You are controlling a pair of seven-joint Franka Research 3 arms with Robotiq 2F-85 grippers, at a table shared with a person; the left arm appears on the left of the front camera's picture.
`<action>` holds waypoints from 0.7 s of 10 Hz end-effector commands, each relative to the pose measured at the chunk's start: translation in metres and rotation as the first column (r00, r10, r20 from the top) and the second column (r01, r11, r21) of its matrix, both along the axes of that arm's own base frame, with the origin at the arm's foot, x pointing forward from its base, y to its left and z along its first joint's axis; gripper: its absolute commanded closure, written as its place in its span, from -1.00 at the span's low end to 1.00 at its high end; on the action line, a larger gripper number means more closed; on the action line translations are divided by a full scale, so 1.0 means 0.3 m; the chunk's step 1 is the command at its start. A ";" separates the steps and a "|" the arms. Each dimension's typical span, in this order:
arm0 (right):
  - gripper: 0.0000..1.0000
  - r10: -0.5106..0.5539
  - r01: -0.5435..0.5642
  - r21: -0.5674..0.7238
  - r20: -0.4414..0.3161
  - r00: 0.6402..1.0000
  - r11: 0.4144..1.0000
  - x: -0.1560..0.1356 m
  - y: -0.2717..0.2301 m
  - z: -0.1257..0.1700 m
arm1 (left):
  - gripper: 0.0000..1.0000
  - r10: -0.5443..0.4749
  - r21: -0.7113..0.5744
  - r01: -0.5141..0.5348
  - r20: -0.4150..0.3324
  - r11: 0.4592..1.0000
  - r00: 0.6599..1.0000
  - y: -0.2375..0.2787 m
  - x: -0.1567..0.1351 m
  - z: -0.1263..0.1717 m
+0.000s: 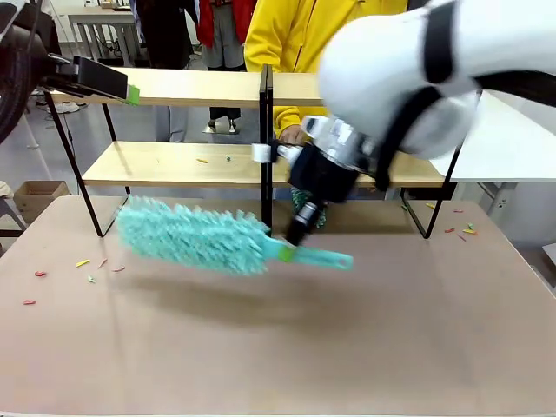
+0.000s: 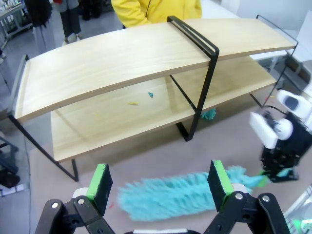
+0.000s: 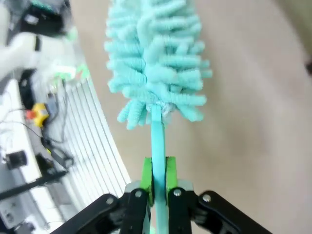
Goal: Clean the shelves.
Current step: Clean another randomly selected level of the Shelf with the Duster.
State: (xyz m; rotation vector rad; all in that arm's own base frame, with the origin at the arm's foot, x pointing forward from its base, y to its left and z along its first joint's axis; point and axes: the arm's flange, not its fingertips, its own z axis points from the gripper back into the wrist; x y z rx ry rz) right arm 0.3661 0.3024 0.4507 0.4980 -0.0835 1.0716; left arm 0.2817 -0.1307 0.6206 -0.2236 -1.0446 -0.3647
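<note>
The shelves (image 1: pixel 191 87) stand across the far half of the table, two light-wood boards in a black frame with a middle upright (image 1: pixel 266 139). My right gripper (image 1: pixel 298 233) hangs in front of that upright, shut on the handle of a teal fluffy duster (image 1: pixel 191 234). The duster's head points left, well above the table. In the right wrist view the green pads (image 3: pixel 146 175) clamp the handle (image 3: pixel 157 141) below the duster head (image 3: pixel 156 58). My left gripper (image 1: pixel 129 90) is held high at the top board's left end, open (image 2: pixel 160 183) and empty, looking down on the shelves (image 2: pixel 122 63) and the duster (image 2: pixel 175 195).
Small coloured scraps lie on the lower board (image 2: pixel 132 103) and on the table at left (image 1: pixel 82 262) and right (image 1: pixel 460 231). A person in a yellow jacket (image 1: pixel 295 35) stands behind the shelves. A teal tuft (image 2: pixel 209 114) shows under the lower board. A cardboard box (image 1: pixel 35 195) sits on the floor at left.
</note>
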 end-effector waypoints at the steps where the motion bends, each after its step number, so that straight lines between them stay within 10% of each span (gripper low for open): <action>1: 0.75 -0.047 0.047 0.039 0.011 0.999 0.998 -0.248 -0.202 0.027 | -1.00 0.004 -0.001 -0.004 0.003 1.000 1.000 0.002 0.000 0.001; 2: 0.75 -0.162 0.160 0.092 0.018 0.987 0.983 -0.300 -0.179 0.050 | -1.00 0.004 -0.001 -0.004 0.003 1.000 1.000 0.002 0.000 0.001; 3: 0.75 -0.021 0.021 -0.008 -0.007 1.000 1.000 -0.107 -0.109 -0.004 | -1.00 0.004 -0.001 -0.004 0.003 1.000 1.000 0.002 0.000 0.001; 7: 0.75 -0.035 0.035 0.001 -0.006 0.999 0.999 -0.179 -0.147 -0.013 | -1.00 0.004 -0.001 -0.004 0.003 1.000 1.000 0.002 0.000 0.001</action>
